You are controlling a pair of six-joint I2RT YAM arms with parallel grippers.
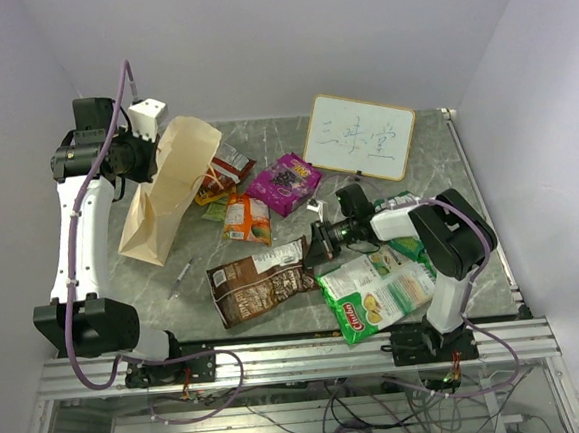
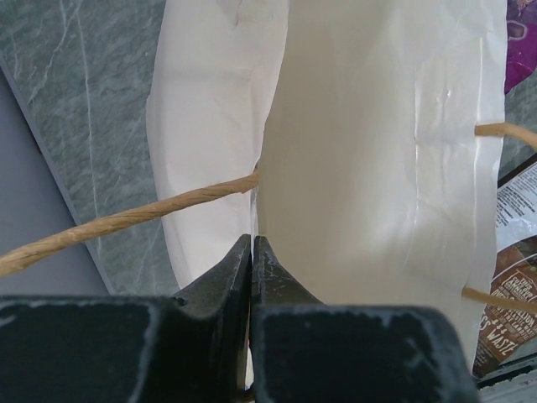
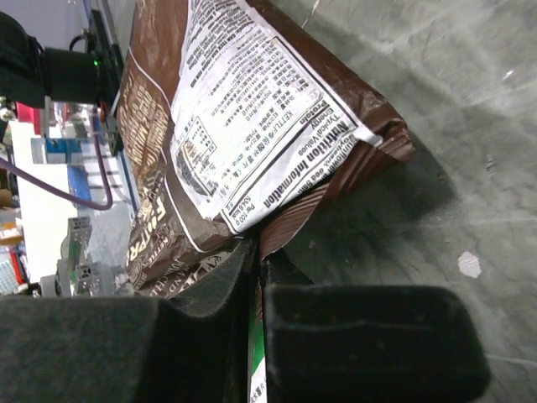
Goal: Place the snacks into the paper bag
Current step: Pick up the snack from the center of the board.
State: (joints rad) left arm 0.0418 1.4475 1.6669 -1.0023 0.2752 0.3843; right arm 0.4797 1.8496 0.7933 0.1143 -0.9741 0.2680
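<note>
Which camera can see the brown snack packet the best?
The top camera: the whole brown packet lies on the table there. The right wrist camera sees only its labelled end, up close, pinched by the right gripper. The left wrist camera catches just a sliver at its right edge, beside the paper bag.

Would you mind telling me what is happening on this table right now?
The left gripper is pinched shut on the rim of the paper bag, holding it tilted up. The right gripper is clamped on a corner of the brown packet. The purple packet, orange packet and green-and-white packet lie outside the bag.
</note>
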